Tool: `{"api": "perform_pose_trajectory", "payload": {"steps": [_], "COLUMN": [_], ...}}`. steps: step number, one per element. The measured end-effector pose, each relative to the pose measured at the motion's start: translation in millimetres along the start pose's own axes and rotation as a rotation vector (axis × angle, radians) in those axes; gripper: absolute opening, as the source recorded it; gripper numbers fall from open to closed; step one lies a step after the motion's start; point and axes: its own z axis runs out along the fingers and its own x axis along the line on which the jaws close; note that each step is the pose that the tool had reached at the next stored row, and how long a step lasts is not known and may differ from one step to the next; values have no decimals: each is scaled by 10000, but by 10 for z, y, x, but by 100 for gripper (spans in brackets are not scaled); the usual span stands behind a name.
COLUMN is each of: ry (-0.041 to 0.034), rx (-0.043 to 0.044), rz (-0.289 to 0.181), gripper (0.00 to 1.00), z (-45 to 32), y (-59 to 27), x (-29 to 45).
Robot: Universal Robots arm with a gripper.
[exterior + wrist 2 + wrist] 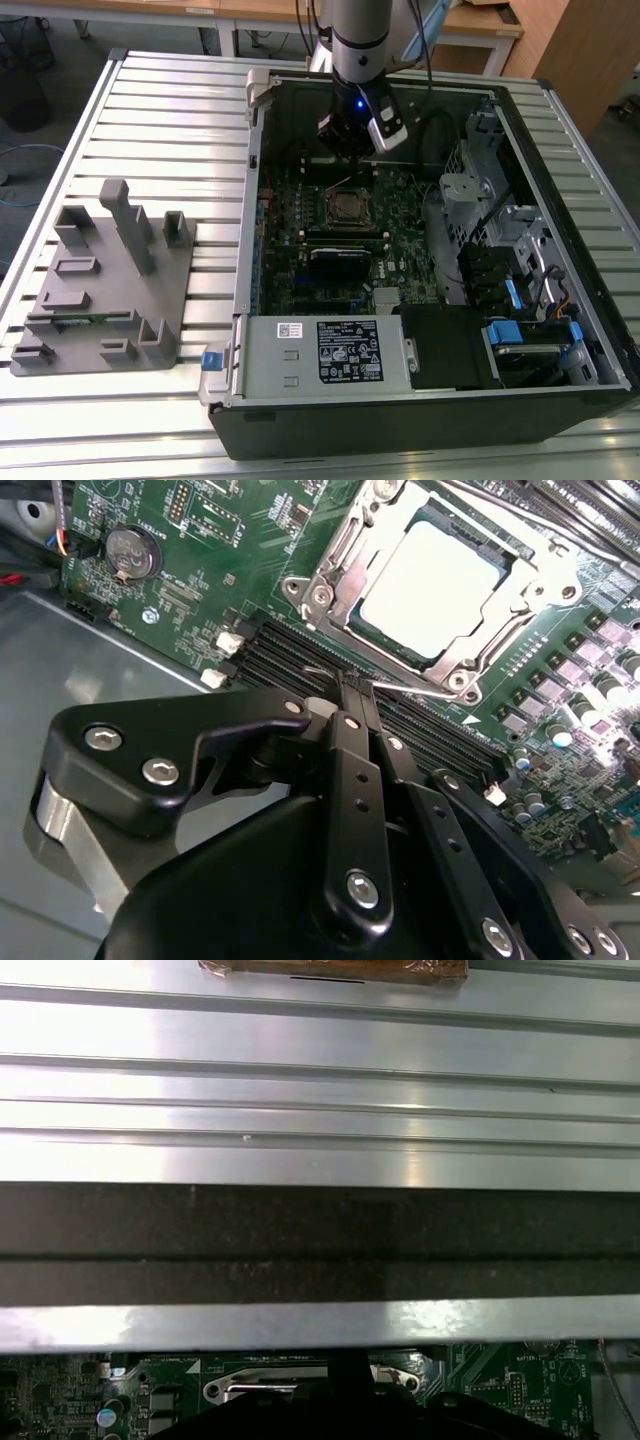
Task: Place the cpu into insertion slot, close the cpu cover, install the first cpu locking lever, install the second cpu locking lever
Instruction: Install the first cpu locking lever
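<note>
The cpu (pixel 440 585), a pale silver square, lies flat in the insertion slot (pixel 478 542), whose dark rim shows along its edges. The cpu cover (pixel 332 575), a silver frame plate, lies down around the chip. In the exterior view the socket with the cpu (pixel 347 206) sits mid-board, and my gripper (pixel 352 150) hangs just behind it inside the case. Its black fingers (pixel 345 695) are pressed together, with the tips at a thin metal locking lever (pixel 415 690) along the socket's edge. I cannot tell whether they touch that lever (pixel 260 1392).
The open computer case (pixel 250 200) lies on a slatted metal table (pixel 170 120). Black memory slots (pixel 290 655) run beside the socket and a coin battery (pixel 133 550) sits nearby. A grey power supply (pixel 320 350), drive bays (pixel 500 260) and a grey fixture (pixel 100 290) surround the board.
</note>
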Motion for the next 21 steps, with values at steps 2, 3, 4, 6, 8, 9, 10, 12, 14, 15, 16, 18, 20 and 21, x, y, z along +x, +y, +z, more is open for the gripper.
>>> {"api": "perform_pose_trajectory", "payload": {"steps": [2, 3, 4, 6, 8, 9, 10, 12, 14, 15, 16, 18, 20, 21], "ry": [-36, -55, -78, -128, -162, -176, -190, -203, -206, -210, -211, -212, -210, -209], "rx": [-1, -2, -3, -5, -5, -6, -7, -7, -29, -71, -95, -102, -103, -102], "rz": [-4, -6, -9, -15, -20, -22, -24, -25, -23, -19, -14, -12, -15, -15], "gripper": [11, 11, 11, 11, 11, 11, 11, 11, 11, 11, 11, 11, 11, 11], "z": [5, 9, 14, 24, 39, 48, 58, 74, 78, 79, 80, 82, 83, 84], "y": [0, 0, 0, -1, -4, -5, -7, -9, -11, -10, -10, -10, -16, -22], "x": [24, 34, 44, 66, 88, 100, 112, 127, 130, 130, 130, 130, 130, 130]}}
